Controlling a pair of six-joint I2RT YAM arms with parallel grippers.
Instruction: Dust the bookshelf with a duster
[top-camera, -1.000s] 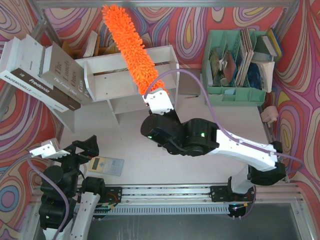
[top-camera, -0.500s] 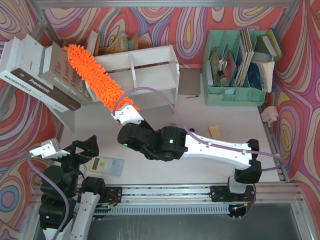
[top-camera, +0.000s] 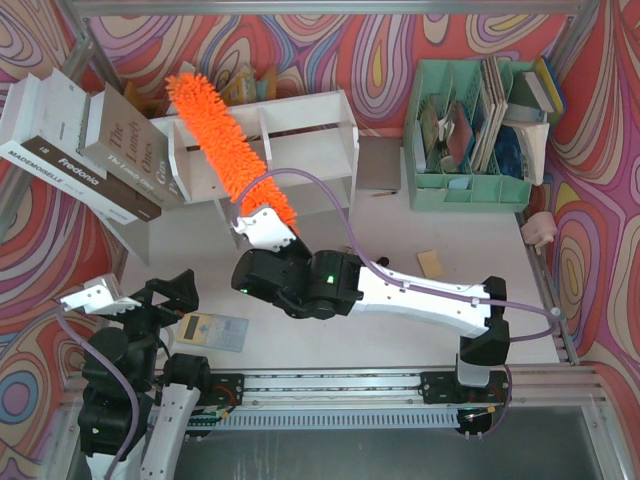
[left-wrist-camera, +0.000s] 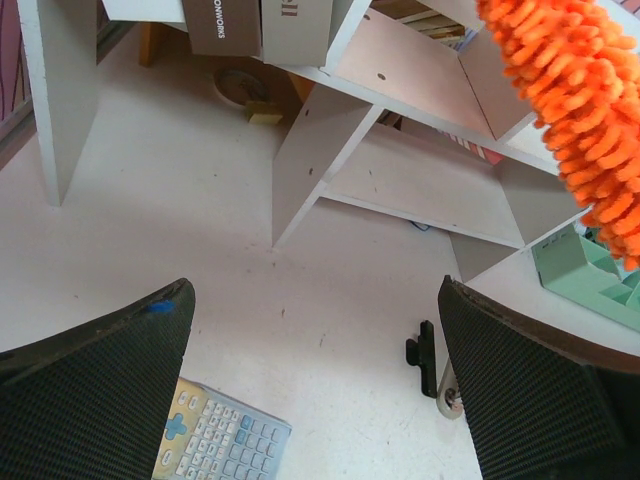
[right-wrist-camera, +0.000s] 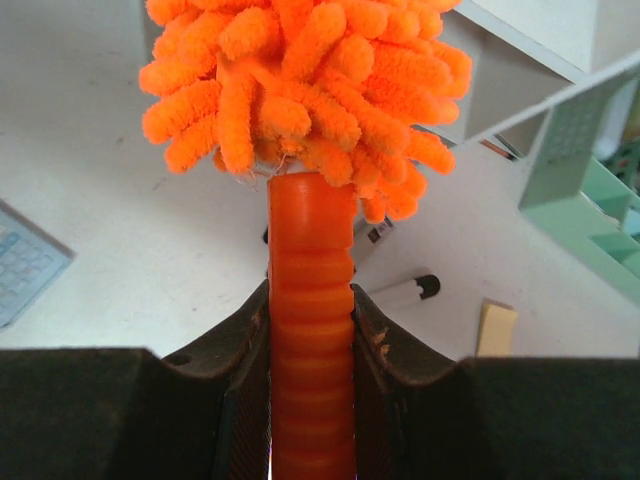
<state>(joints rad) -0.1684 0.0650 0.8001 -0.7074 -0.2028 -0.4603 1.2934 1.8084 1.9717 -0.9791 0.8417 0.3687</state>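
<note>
Top external: one duster (top-camera: 226, 152) (one bookshelf (top-camera: 306, 140))

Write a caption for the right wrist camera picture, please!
The right gripper clamps the ribbed plastic handle of a fluffy orange microfibre duster.

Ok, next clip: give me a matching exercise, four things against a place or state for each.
Things:
1. duster
2. left claw
3. calculator
4. organiser

Places or states:
A. open, holding nothing
B. flat on the table, front left
C. gripped by the right claw, over the bookshelf
D. mint green, back right

Pairs: 1-C, 2-A, 3-B, 4-D
</note>
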